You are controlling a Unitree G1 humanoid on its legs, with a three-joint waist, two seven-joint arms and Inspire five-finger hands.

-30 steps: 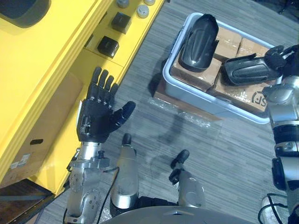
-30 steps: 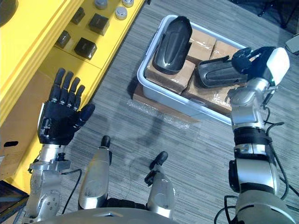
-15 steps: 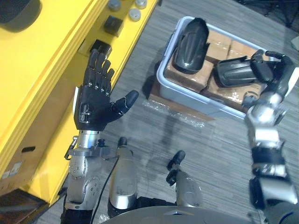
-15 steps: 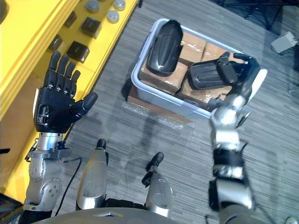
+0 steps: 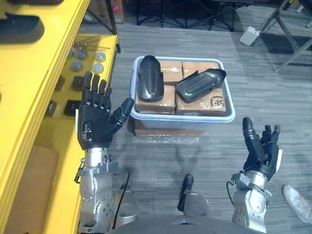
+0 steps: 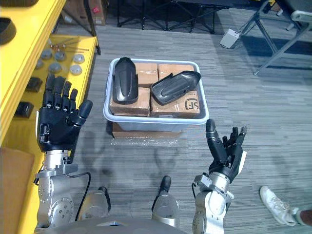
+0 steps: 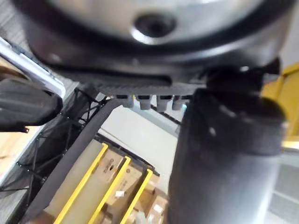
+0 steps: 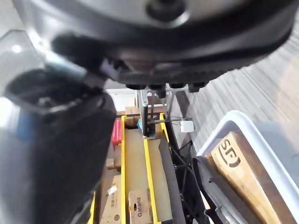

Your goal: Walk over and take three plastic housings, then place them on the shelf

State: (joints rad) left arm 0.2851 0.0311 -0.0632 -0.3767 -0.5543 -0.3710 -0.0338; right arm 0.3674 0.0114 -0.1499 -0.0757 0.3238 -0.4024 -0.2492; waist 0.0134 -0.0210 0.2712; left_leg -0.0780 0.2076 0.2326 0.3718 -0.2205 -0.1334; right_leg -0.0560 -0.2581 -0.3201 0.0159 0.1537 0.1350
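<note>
Housings [image 6: 175, 87] are left in the bin [image 6: 146, 125], none taken, as the right hand [image 6: 225, 152] has been pulled off one and, like the left hand [image 6: 57, 123], held open.

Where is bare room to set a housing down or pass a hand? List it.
Free: the upper shelf board this side of the dark housing on it; the floor right of the grey tub. Crowded: the tub, packed with cardboard boxes and two black housings; the lower shelf, with round parts and dark blocks.
</note>
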